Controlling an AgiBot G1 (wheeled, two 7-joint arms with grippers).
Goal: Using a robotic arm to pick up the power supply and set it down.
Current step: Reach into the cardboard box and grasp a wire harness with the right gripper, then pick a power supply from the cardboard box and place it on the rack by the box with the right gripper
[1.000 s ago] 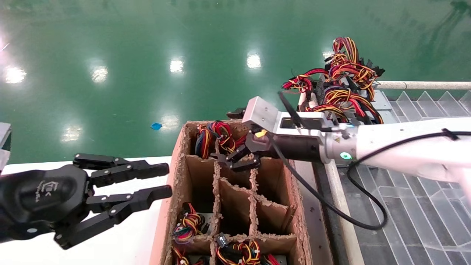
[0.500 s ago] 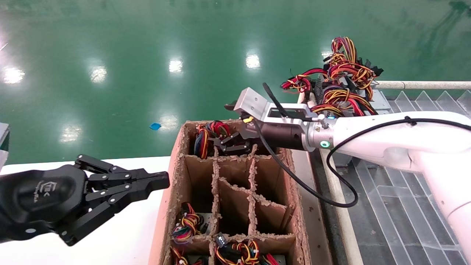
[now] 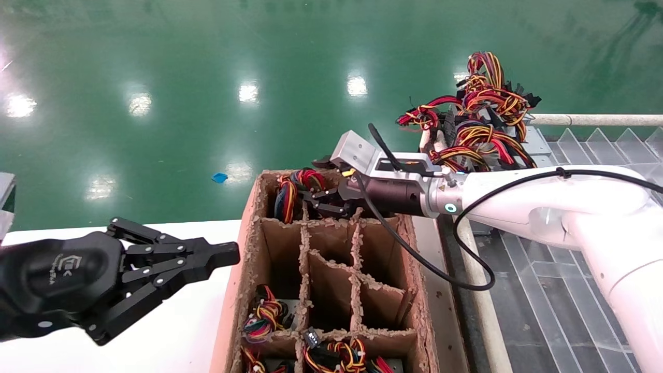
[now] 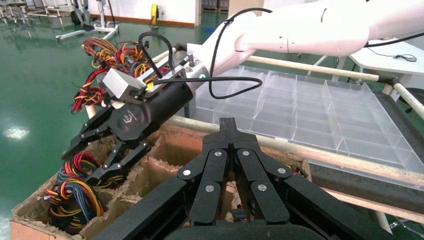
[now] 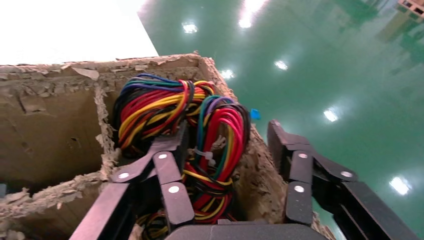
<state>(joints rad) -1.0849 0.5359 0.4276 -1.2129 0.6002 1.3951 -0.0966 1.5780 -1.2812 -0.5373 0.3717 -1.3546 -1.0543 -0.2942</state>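
Note:
Only the power supply's bundle of red, yellow and black wires [image 3: 290, 194] shows, in the far middle compartment of the cardboard box [image 3: 357, 243]; its grey body is hidden below. My right gripper [image 3: 317, 202] on the white robotic arm [image 3: 523, 199] hangs open over that compartment. In the right wrist view the right gripper [image 5: 225, 137] has one finger [image 5: 167, 172] among the wires [image 5: 200, 135] and the other outside the box's far wall. My left gripper [image 3: 230, 254] is shut and empty, parked over the white table [image 3: 171, 336] left of the box.
Near compartments hold other wired units [image 3: 264, 313] [image 3: 336, 355]; the middle ones look empty. More power supplies with tangled wires [image 3: 481, 124] are piled at the far right, beside a clear plastic divided tray [image 3: 570, 290]. Green floor lies beyond the box.
My right gripper has shifted and moved down at the far middle compartment. My left gripper has gone from open to shut.

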